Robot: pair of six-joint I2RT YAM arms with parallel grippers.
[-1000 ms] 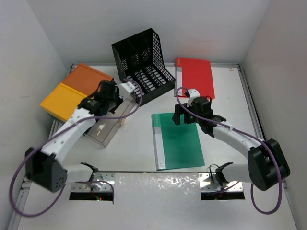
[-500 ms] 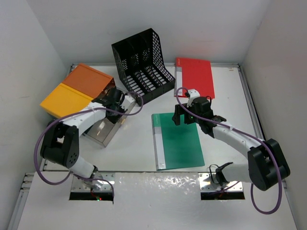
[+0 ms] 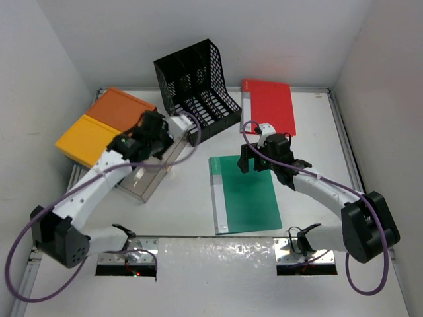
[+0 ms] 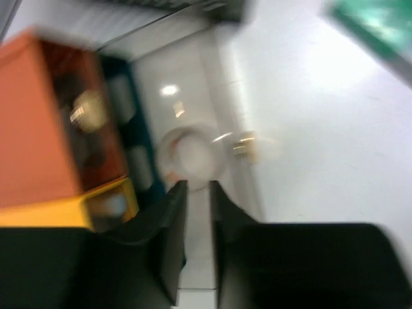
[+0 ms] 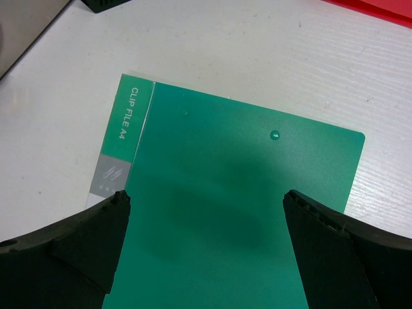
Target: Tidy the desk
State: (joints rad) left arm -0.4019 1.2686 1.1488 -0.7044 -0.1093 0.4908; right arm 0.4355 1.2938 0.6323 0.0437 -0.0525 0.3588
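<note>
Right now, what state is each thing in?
Green folder: closed, flat on the desk.
Red folder: closed, flat.
Black rack: standing, slots empty.
Orange-yellow box: askew at the left edge.
Grey box: lying beside it.
Left gripper: nearly shut, holding nothing visible.
Right gripper: open, above the green folder.

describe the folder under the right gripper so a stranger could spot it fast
On the white desk, find the black mesh rack at the back. In front of it, slightly right, a green folder lies flat beneath the open right gripper. The red folder sits further back; only this one is green, its spine strip printed CLIP FILE A4.
</note>
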